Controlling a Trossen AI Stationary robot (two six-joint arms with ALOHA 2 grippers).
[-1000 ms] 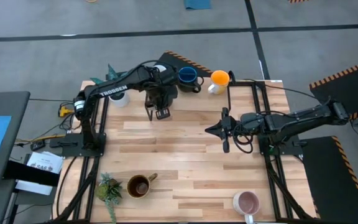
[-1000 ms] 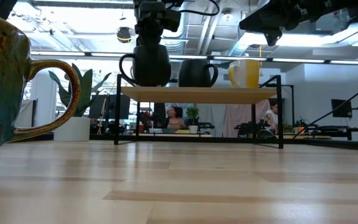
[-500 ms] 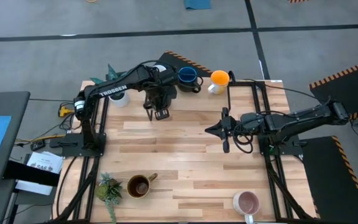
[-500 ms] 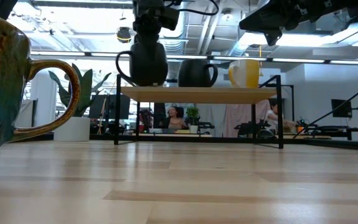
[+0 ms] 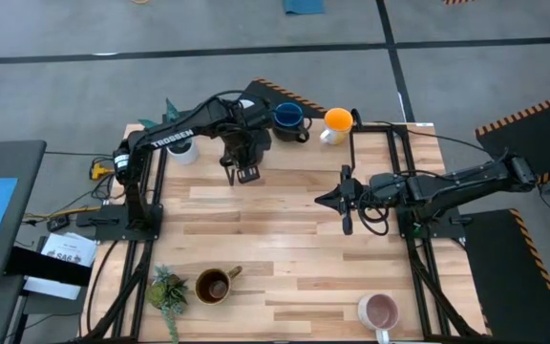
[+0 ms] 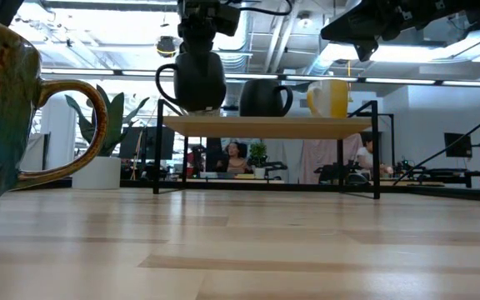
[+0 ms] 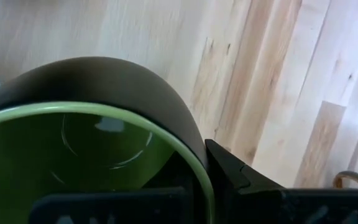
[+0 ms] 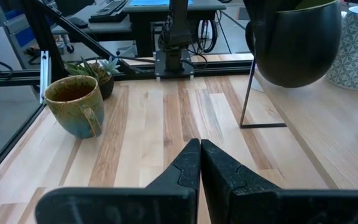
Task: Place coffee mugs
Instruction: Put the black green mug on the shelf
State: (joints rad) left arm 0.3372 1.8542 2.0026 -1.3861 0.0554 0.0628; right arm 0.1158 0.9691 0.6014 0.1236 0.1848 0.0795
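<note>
Counter (image 5: 285,239) carries a raised shelf (image 6: 265,126) along its far edge. Left claw (image 5: 240,162) grips the olive green mug (image 6: 198,79) by its rim, just above the shelf's empty end, probably for setting down. Blue mug (image 5: 287,117) and orange mug (image 5: 337,120) stand beside, crowding that spot. Right claw (image 8: 199,155) waits mid-counter, pinched together, empty.

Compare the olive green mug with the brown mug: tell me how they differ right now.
The olive green mug is gripped at its rim by the left gripper at the raised shelf; the brown mug stands free on the table. The green one is at the far edge, the brown one near the front beside a small plant. Both are upright, handled mugs.
</note>
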